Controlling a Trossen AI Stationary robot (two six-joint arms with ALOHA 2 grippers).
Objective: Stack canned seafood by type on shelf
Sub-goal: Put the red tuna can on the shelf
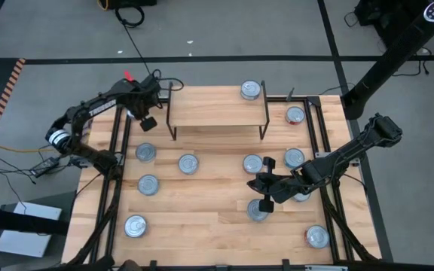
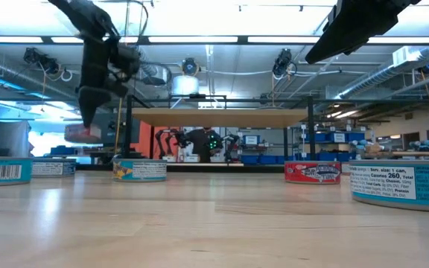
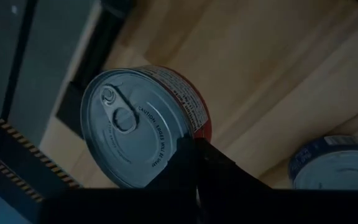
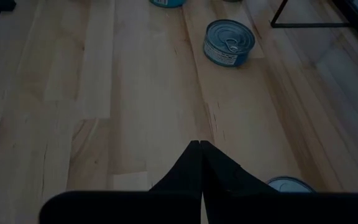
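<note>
High view: left gripper (image 1: 146, 120) jaws clamp a red tin (image 3: 143, 127) beside shelf (image 1: 217, 111); right gripper (image 1: 263, 194) closed.

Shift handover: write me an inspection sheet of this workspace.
Surface: light-wood tabletop, in a black frame.
Job's things: shelf at the table's far side, one tin on its right end. Other tins loose on the table, among them a red one and a teal one. Red-labelled tin held off the table.
Clutter: nothing seen.
Grippers: left gripper off the shelf's left end, shut on the red-labelled tin. Right gripper over the table's right half, shut and empty.
Cables: loose leads on the floor left of the table; black cable beyond the far edge.
Surroundings: grey floor; hazard-striped strip at left.
</note>
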